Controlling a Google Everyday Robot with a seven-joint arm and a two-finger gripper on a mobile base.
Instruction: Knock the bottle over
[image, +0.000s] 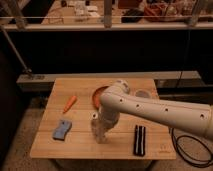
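Note:
The bottle (94, 123) is a small whitish cylinder standing upright near the front middle of the wooden table (80, 145). My white arm (150, 107) reaches in from the right and bends down over it. My gripper (101, 133) hangs right beside the bottle on its right, low over the table and partly overlapping it. I cannot tell whether they touch.
An orange carrot (70, 103) and a blue sponge (62, 130) lie on the table's left. A black bar (139, 139) lies front right. A reddish bowl (99, 94) and a white cup (143, 93) sit at the back behind my arm. A cable (192, 150) lies on the floor at right.

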